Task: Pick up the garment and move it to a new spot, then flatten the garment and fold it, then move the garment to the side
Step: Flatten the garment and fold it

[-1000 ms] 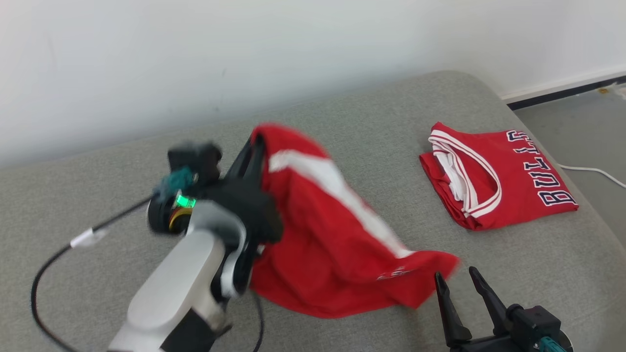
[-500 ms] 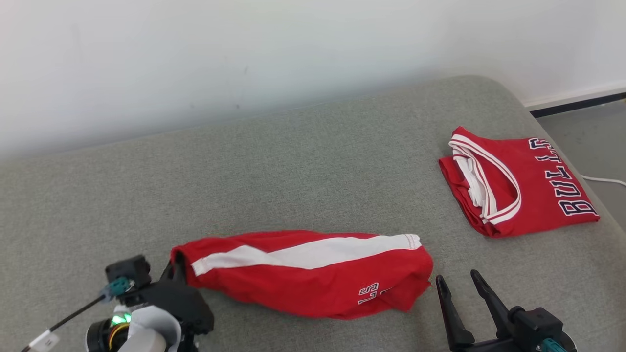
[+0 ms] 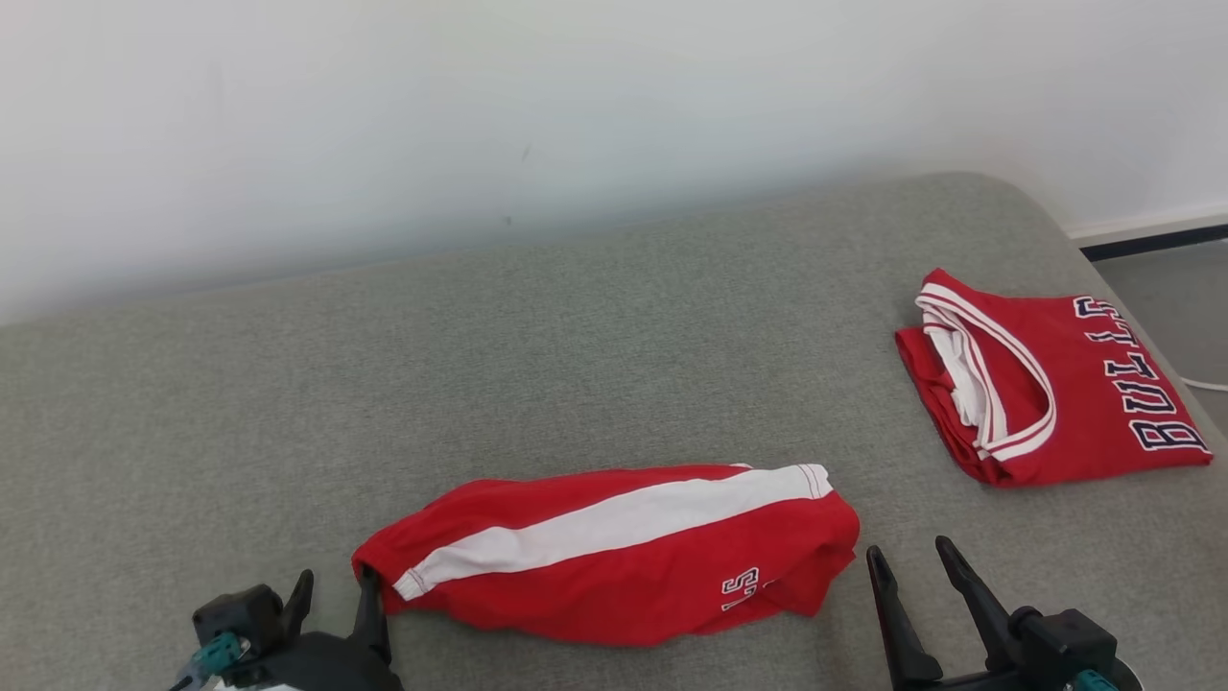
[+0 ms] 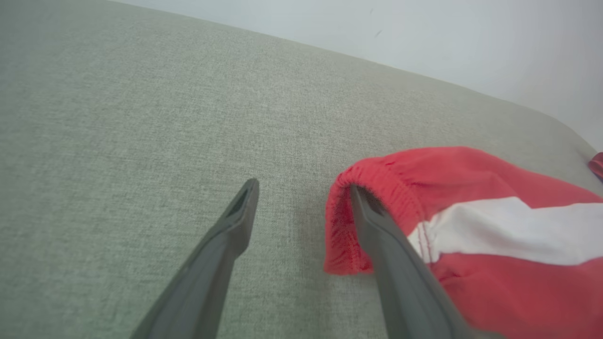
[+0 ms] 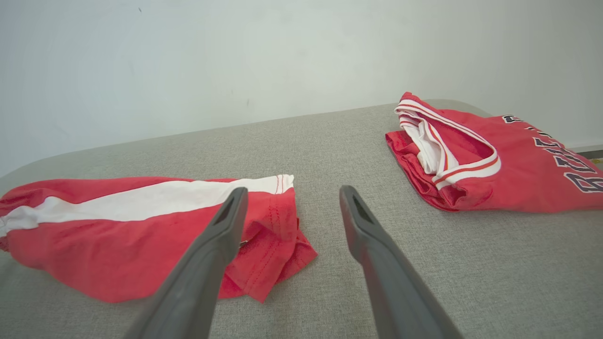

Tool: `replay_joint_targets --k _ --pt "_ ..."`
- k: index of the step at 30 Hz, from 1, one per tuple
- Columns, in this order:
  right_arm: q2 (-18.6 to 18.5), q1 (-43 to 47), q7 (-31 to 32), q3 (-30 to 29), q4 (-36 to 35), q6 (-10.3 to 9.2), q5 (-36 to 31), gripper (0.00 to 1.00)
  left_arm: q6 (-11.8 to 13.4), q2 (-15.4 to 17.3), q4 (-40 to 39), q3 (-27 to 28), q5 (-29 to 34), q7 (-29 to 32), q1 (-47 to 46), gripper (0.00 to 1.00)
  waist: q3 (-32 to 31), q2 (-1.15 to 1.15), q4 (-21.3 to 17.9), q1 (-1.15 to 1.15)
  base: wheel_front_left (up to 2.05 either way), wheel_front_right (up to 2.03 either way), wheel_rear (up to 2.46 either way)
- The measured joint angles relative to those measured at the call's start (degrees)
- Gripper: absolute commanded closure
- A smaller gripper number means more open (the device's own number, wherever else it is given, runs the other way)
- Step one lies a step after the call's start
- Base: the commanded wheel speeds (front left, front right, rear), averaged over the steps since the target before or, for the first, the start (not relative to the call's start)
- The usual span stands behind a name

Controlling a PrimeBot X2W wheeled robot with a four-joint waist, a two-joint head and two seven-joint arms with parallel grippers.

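Held left gripper (image 3: pixel 336 581) spread at the waistband end of the shorts (image 3: pixel 614 566) and right gripper (image 3: pixel 909 557) spread beside the hem end, with flattening likely next.

Head view: high up, looking forward and down across the grey cushion (image 3: pixel 576 317) to the white wall (image 3: pixel 480 115). Left wrist view: low, very near, facing the waistband end of the red shorts (image 4: pixel 471 174). Right wrist view: low, farther back, facing the wall, with the hem end on its left and the folded jersey (image 5: pixel 509 169) on its right. All three share the red shorts. Head and right wrist views share the folded jersey.
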Motion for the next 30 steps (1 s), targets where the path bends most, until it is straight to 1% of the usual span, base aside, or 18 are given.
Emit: replay_joint_targets --k 4,6,8,10,12,17,18,23,27,30 --pt "0.1 0.6 0.0 -0.8 -0.3 0.00 -0.2 0.00 -0.6 0.6 -3.7 2.1 2.4 -1.0 2.8 0.00 -0.4 0.00 1.3 0.00 0.00 0.00 0.00" --pt "0.2 1.0 -0.1 -1.4 -0.4 0.00 -0.2 0.00 -0.3 0.5 -7.9 4.9 5.0 -1.1 4.6 0.00 -0.5 0.00 2.1 0.00 0.00 0.00 0.00" --pt "0.2 1.0 -0.4 -2.1 -0.5 0.00 -0.3 0.00 -0.8 0.3 -12.1 8.2 8.2 -1.2 6.7 0.00 -0.7 0.00 2.9 0.00 0.00 0.00 0.00" --pt "0.3 1.0 -0.5 -2.7 -0.5 0.00 -0.3 0.00 -0.5 -1.0 -16.6 11.5 11.7 -1.2 9.9 0.00 -0.9 0.00 3.7 0.00 0.00 0.00 0.00" --pt "0.3 1.0 -0.6 -3.1 -0.5 0.00 -0.3 0.00 -0.6 -2.6 -20.6 13.6 15.2 -1.2 13.2 0.00 -1.2 0.00 4.5 0.00 0.00 0.00 0.00" --pt "0.3 1.0 -0.7 -4.1 -0.2 0.00 -0.6 0.00 -2.8 -4.4 -26.6 17.3 22.6 -1.2 19.4 0.00 -2.1 0.00 6.2 0.00 0.00 0.00 0.00" --pt "0.3 1.0 -0.7 -4.3 -0.1 0.00 -0.6 0.00 -3.6 -4.9 -27.2 17.7 23.9 -1.2 20.3 0.00 -2.3 0.00 6.5 0.00 0.00 0.00 0.00" --pt "0.0 0.9 -0.7 -6.3 0.5 0.00 -0.6 0.00 -6.7 -6.8 -29.4 21.7 28.8 -1.2 23.2 0.00 -3.4 0.00 8.2 0.00 0.00 0.00 0.00" --pt "-0.1 1.0 -0.7 -7.3 1.1 0.00 -0.6 0.00 -8.8 -7.7 -29.7 23.3 32.2 -1.2 25.3 0.00 -4.5 0.00 9.2 -0.01 0.00 0.00 0.00" --pt "0.0 1.0 -0.7 -7.7 1.4 0.00 -0.7 0.00 -10.3 -8.5 -29.5 24.4 33.6 -1.2 26.3 0.00 -5.4 0.00 9.9 0.00 0.00 0.00 0.00"
